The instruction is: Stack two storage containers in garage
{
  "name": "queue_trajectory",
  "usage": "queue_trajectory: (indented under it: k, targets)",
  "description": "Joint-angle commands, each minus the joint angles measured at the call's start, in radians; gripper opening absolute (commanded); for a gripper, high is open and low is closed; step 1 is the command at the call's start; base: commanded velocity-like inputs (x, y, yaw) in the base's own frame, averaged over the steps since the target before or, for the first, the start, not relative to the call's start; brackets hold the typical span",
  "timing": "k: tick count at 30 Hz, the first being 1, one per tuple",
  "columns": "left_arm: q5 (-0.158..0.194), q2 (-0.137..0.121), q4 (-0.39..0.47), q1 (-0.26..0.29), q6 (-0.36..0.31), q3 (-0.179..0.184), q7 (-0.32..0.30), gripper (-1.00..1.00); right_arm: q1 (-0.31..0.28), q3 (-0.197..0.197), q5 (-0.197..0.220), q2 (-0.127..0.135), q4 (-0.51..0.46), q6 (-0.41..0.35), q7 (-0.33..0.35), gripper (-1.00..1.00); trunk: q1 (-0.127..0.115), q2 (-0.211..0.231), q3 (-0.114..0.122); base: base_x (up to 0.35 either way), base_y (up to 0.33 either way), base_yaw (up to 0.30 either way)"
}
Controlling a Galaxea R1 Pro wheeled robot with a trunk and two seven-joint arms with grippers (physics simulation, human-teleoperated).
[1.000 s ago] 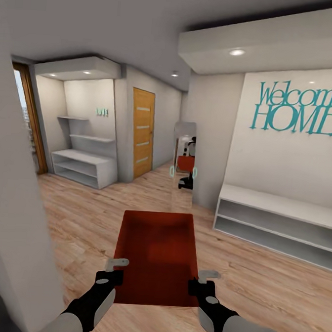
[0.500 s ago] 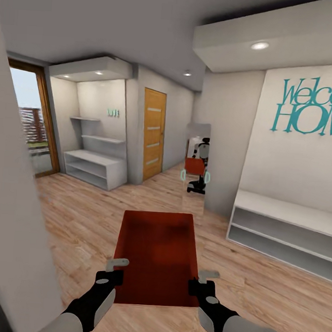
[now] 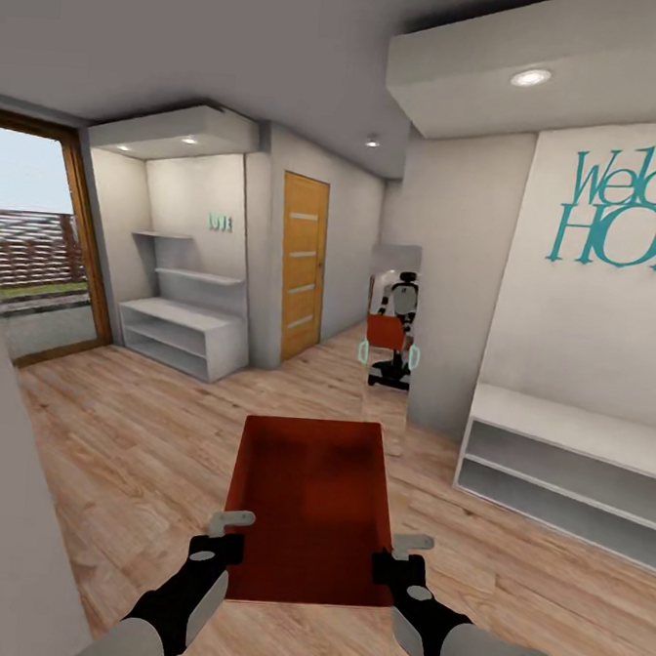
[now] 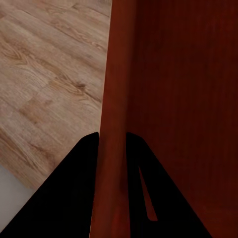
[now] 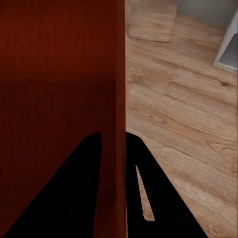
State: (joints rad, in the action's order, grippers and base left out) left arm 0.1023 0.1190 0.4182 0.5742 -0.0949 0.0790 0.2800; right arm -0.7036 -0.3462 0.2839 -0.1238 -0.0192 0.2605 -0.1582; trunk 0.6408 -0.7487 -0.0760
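Note:
I hold one orange-red storage container level in front of me, above a light wood plank floor. My left gripper is shut on its left wall, my right gripper is shut on its right wall. In the left wrist view the container's wall runs between two dark fingers. The right wrist view shows the other wall clamped between fingers in the same way. The container looks empty inside.
A tall mirror straight ahead reflects me and the container. A wooden door stands left of it. White shelves fill the far-left alcove, a white bench shelf lines the right wall. A glass door and near wall are left.
The whole view has swung to the left: the glass door at the left has come into sight and the lettered wall has slid right. The container and both grippers keep their place in the picture.

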Motion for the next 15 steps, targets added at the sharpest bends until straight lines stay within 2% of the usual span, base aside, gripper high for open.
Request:
queue_trajectory:
  k: [1,15]
  targets:
    - [0.011,-0.05,0.004,0.001,-0.006,-0.008,0.013,-1.0,0.0,0.034,-0.011,0.0,-0.002,-0.001,-0.001,-1.0,0.001,-0.001,-0.002,0.322,0.0,0.0]
    - [0.011,-0.048,0.004,0.001,-0.006,-0.008,0.013,-1.0,0.0,0.034,-0.011,0.0,-0.002,-0.001,-0.001,-1.0,0.001,-0.001,-0.002,0.322,0.0,0.0]
